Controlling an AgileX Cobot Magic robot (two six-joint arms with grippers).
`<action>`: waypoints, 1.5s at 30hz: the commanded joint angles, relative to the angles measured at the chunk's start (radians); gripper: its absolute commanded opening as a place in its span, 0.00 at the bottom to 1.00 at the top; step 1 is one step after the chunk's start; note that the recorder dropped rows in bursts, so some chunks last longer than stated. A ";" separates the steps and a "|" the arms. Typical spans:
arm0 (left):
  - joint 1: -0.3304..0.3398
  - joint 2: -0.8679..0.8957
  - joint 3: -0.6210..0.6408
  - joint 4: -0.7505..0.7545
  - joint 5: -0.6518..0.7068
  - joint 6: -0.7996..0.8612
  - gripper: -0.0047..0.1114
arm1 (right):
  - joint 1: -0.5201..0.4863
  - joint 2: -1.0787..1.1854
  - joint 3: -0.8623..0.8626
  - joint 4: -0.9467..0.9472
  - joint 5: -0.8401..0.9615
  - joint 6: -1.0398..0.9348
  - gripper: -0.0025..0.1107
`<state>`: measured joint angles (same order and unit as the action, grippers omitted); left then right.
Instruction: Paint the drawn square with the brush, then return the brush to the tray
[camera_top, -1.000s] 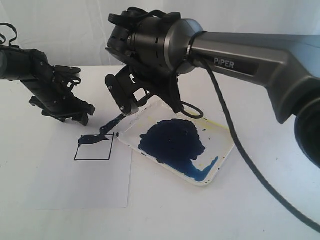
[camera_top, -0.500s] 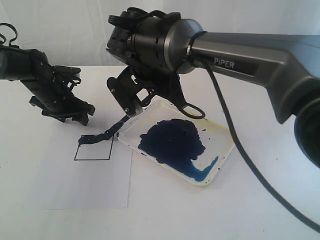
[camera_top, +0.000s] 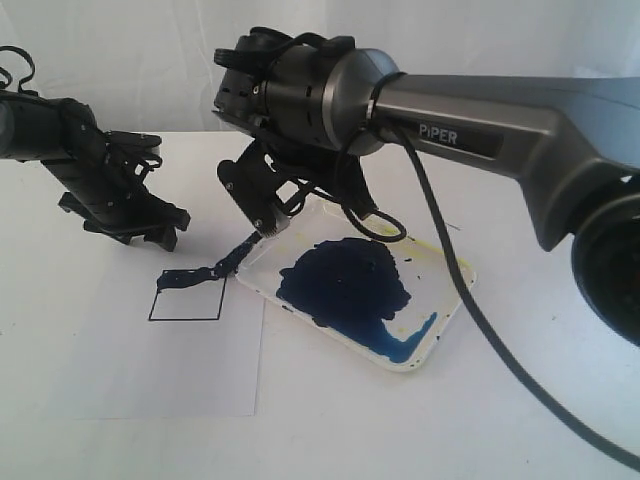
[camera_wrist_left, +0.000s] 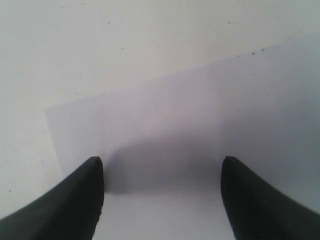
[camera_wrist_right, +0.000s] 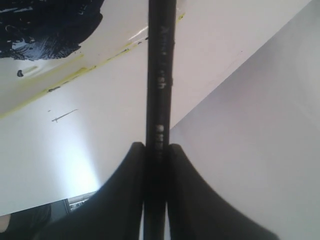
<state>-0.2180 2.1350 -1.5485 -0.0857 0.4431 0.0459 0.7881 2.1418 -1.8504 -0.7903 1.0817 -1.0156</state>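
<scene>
Brush (camera_top: 232, 258) clamped in right end effector (camera_top: 266, 223), left end effector (camera_wrist_left: 161, 166) open; strokes to be drawn lightly toward 7 o'clock across drawn square (camera_top: 186, 300).

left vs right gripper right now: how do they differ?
The left gripper is open and empty; the right gripper is shut on the brush. The left gripper hangs over the paper sheet beyond the drawn square; the right gripper is above the left edge of the tray, with the brush tip at the square's top line. Shared: both have dark fingers angled down toward the table.
</scene>
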 joint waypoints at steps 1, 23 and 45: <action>-0.004 0.005 -0.001 -0.004 0.027 -0.004 0.64 | 0.002 0.005 0.002 -0.013 -0.009 0.013 0.02; -0.004 0.005 -0.001 -0.004 0.025 -0.001 0.64 | 0.002 -0.032 0.002 0.008 -0.032 -0.035 0.02; -0.004 0.005 -0.001 -0.004 0.025 0.002 0.64 | 0.019 -0.032 0.002 0.034 0.006 -0.054 0.02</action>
<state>-0.2180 2.1350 -1.5485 -0.0857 0.4431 0.0478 0.8071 2.1227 -1.8504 -0.7515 1.0811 -1.0784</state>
